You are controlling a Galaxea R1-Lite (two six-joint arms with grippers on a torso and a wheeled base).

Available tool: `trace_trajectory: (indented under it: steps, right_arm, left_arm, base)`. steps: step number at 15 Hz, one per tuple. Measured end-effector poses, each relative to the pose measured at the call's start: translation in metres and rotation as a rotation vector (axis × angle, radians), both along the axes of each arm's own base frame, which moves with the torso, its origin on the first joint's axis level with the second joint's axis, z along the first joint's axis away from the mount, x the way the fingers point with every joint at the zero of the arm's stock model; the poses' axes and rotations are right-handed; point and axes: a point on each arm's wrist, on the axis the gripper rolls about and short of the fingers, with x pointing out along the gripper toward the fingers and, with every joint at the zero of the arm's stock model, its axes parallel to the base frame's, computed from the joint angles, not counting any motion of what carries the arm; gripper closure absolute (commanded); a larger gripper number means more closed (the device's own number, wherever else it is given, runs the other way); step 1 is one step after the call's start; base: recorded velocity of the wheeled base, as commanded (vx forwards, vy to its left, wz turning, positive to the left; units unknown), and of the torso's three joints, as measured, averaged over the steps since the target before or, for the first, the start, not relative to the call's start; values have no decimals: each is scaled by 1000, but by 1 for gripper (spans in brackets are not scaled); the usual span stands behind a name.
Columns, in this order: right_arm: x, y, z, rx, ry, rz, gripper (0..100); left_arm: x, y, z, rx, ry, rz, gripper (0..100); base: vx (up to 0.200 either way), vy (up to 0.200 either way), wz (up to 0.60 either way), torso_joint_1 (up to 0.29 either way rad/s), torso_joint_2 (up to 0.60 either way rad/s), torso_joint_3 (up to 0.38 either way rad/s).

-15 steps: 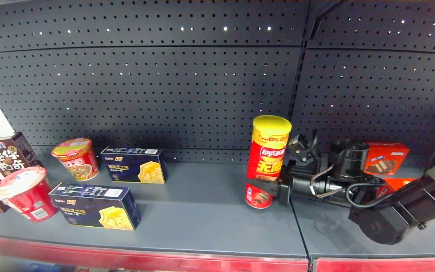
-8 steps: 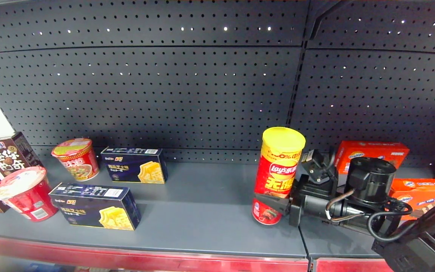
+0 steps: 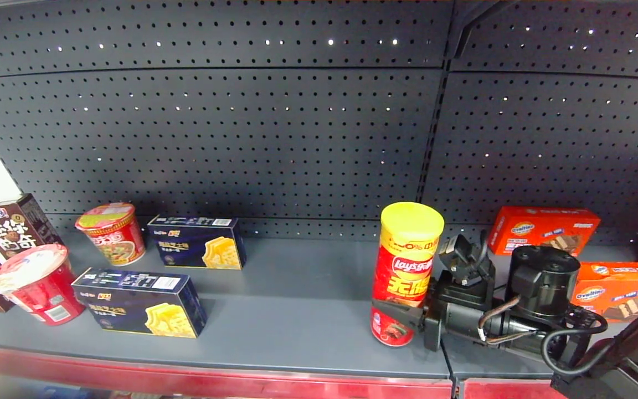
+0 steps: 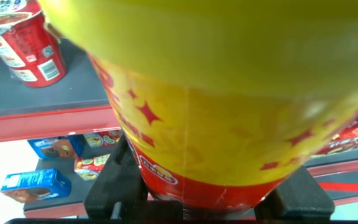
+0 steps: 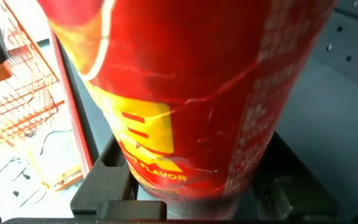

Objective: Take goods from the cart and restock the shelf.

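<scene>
The right pincer [image 3: 403,306] clamps a tall glossy cylindrical can [image 3: 409,260] low on its red-and-yellow body, yellow lid above; the left pincer [image 4: 197,200] grips a smooth yellow canister [image 4: 229,93].

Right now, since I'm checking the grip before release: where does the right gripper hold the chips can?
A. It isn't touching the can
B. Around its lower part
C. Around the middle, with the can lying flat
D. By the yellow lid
B: in the head view the right gripper clamps the upright chips can around its lower part, well below the yellow lid.
</scene>
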Motion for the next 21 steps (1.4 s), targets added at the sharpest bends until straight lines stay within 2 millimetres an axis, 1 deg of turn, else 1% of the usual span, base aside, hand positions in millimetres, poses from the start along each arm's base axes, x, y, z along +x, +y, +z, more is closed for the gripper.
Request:
trace_trajectory:
  steps: [4, 8, 9, 11, 15, 21]
  right_arm:
    - [1, 3, -5, 12, -19, 3, 100]
    - [1, 6, -13, 0, 0, 10, 100]
    - [1, 6, -15, -2, 3, 10, 0]
    - [1, 6, -17, -8, 11, 10, 0]
    - [-3, 5, -14, 12, -20, 16, 0]
    - [-34, -20, -12, 2, -8, 1, 0]
  left_arm:
    - [0, 0, 0, 0, 0, 0, 100]
    - [0, 0, 0, -2, -2, 0, 100]
    - [0, 0, 0, -2, -2, 0, 100]
    - [0, 0, 0, -2, -2, 0, 100]
    - [0, 0, 0, -14, 0, 4, 100]
    - [-1, 0, -8, -12, 10, 3, 100]
  base:
    - [0, 0, 0, 0, 0, 0]
    - [0, 0, 0, 0, 0, 0]
    - [0, 0, 0, 0, 0, 0]
    - [0, 0, 0, 0, 0, 0]
    - [0, 0, 0, 0, 0, 0]
    - [0, 0, 0, 0, 0, 0]
